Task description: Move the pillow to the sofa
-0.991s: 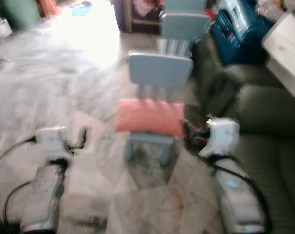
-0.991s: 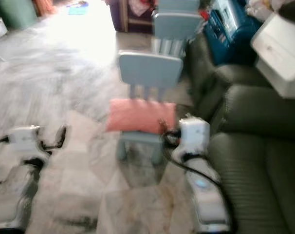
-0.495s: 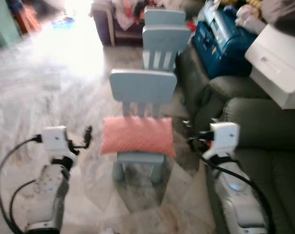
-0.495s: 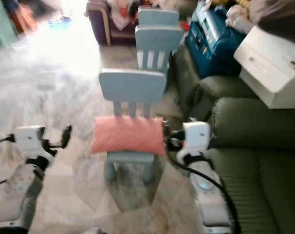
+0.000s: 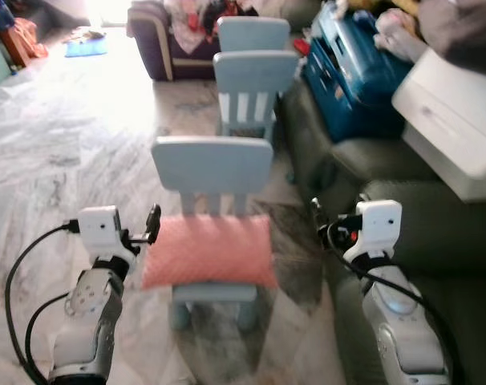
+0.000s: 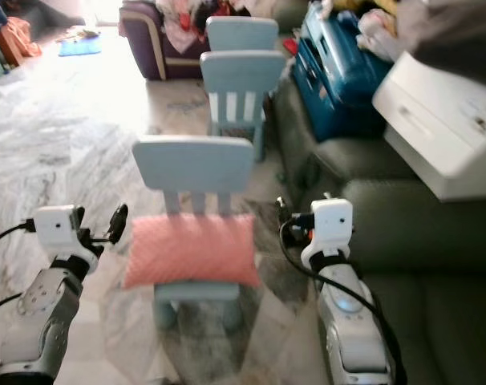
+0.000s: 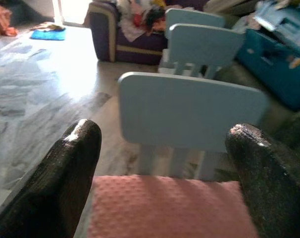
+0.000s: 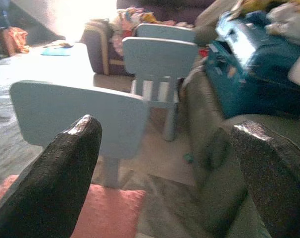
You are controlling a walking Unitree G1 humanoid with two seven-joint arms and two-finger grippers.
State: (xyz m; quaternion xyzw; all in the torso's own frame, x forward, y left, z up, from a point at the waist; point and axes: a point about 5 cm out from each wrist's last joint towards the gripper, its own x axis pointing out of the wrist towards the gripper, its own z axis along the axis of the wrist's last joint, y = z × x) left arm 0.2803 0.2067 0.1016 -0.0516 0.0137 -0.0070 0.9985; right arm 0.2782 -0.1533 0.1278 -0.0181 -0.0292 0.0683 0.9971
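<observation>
On the pale-blue slatted chair (image 5: 212, 172), a nubby pink rectangular pillow (image 5: 208, 250), flanked by both end effectors (image 7: 165, 163) (image 8: 172, 168), fingers spread apart.

Head views look down; wrists share chair (image 7: 189, 111).

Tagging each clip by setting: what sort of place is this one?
Most likely a lived-in home living room: a dark green sofa on the right, small light-blue children's chairs on a marble-look floor, one with a pink pillow on its seat.
</observation>
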